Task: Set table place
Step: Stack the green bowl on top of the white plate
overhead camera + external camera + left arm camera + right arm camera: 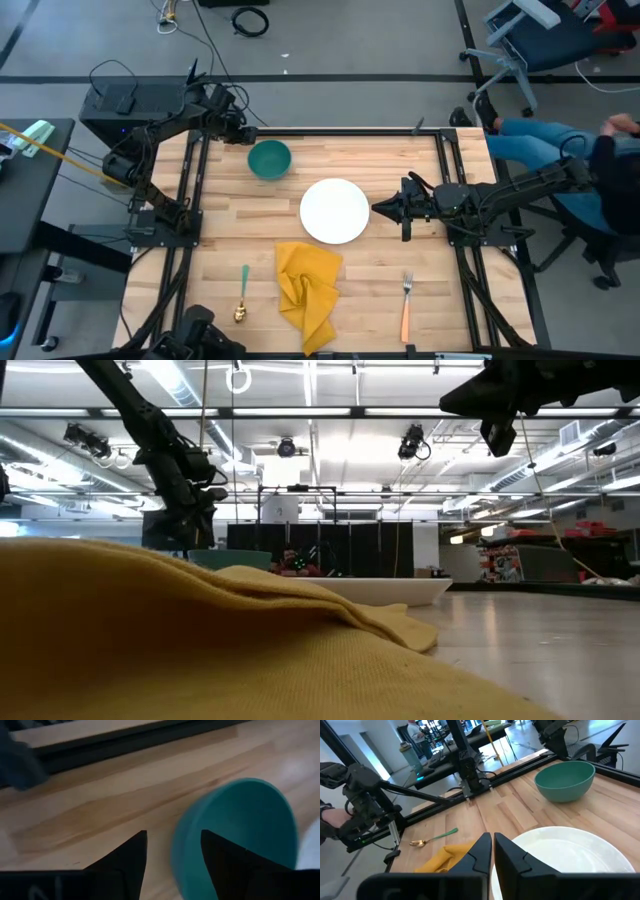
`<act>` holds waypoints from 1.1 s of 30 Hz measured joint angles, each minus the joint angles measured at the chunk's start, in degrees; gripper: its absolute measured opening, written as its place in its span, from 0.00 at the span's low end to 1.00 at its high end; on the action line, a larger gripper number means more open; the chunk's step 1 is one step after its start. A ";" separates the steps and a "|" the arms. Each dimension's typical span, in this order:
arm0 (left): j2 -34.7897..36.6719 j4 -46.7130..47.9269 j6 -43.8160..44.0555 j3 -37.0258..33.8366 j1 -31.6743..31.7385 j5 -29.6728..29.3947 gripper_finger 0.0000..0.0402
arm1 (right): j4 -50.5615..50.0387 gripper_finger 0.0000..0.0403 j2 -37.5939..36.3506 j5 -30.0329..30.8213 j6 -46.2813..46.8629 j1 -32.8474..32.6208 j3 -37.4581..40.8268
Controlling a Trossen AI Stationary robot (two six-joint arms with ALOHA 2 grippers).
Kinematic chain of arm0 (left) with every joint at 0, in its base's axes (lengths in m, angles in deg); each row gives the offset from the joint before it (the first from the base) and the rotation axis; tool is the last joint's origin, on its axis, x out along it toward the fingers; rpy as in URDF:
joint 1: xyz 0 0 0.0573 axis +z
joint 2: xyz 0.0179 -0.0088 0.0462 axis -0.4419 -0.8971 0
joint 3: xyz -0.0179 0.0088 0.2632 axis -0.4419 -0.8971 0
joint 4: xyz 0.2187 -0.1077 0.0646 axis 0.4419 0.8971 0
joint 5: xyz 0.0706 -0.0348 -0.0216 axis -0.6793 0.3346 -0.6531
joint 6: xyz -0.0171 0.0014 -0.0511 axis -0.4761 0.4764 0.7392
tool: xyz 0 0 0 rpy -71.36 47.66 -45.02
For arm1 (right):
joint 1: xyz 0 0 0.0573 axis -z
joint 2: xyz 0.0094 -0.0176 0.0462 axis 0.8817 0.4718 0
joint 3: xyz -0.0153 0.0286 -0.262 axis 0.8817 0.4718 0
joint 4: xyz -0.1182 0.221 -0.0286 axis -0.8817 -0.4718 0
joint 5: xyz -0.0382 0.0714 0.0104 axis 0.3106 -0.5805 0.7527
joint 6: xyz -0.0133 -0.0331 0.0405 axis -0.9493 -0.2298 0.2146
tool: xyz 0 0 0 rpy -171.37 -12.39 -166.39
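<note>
Five items sit on my worktop [400, 265], the light-wood butcher-block with black rails along its edges. I see the white plate [335, 210] near the middle. The teal bowl [269, 159] stands toward the far-left corner. The crumpled yellow napkin [308, 292] lies near the front edge, in front of the plate. A teal-handled gold spoon [243, 294] lies left of the napkin, and an orange-handled fork [407, 305] lies toward the front-right corner.

My left gripper [250, 131] is at the far-left corner, just beside the bowl's rim. From the left wrist camera its jaws stand released, with the near rim of the bowl between the two dark tips and nothing clamped. My right gripper [378, 208] comes in from the right edge and sits at the plate's right rim. In the right wrist camera its jaws are clenched together above the plate, holding nothing. They do not touch the plate.

From the low camera the napkin fills the foreground, with the plate's rim behind it. A person sits beyond the right edge of the worktop.
</note>
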 joint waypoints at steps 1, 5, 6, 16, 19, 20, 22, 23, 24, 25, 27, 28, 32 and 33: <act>0.00 0.04 -0.19 0.00 -0.03 0.76 0.49 | 0.00 0.07 0.00 0.02 0.00 0.02 0.00; 0.00 0.31 -1.04 0.00 -1.01 1.67 0.49 | -0.01 0.07 0.00 0.01 0.00 0.01 0.00; 0.00 0.61 -1.63 0.00 -1.42 1.67 0.49 | -0.01 0.07 0.00 0.00 0.00 0.00 0.00; 0.00 1.44 -2.98 0.00 -4.15 -0.23 0.50 | 0.00 0.07 0.00 0.00 0.22 0.00 0.00; 0.00 1.87 -2.98 0.00 -4.10 -1.19 0.50 | 0.00 0.07 0.02 0.00 0.22 0.02 0.00; 0.00 2.17 -2.98 0.00 -4.10 -1.24 0.50 | -0.02 0.07 0.02 0.00 0.22 0.02 0.00; 0.00 2.65 -2.97 0.00 -4.11 -1.51 0.50 | -0.02 0.07 0.00 0.01 0.20 0.00 0.00; 0.00 2.74 -2.98 0.00 -4.13 -2.02 0.50 | -0.02 0.07 0.02 0.00 0.21 0.01 0.00; 0.00 2.82 -2.99 0.00 -4.15 -2.67 0.50 | -0.02 0.07 0.01 0.00 0.22 0.00 0.00; 0.00 2.94 -3.03 0.00 -4.15 -3.35 0.50 | -0.02 0.07 0.01 0.00 0.22 0.00 0.00; 0.00 3.43 -3.15 0.00 -4.15 -3.87 0.50 | -0.02 0.07 0.02 0.00 0.22 0.00 0.00; -0.06 3.60 -3.14 0.00 -4.19 -3.90 0.50 | -0.02 0.07 0.01 0.00 0.22 0.00 0.00; -2.06 4.25 -3.14 -0.02 -4.57 -3.93 0.50 | -0.02 0.07 0.01 0.00 0.22 0.01 0.00; -3.02 4.18 -3.12 -0.02 -4.78 -3.89 0.50 | -0.02 0.07 0.01 0.00 0.22 0.02 -0.01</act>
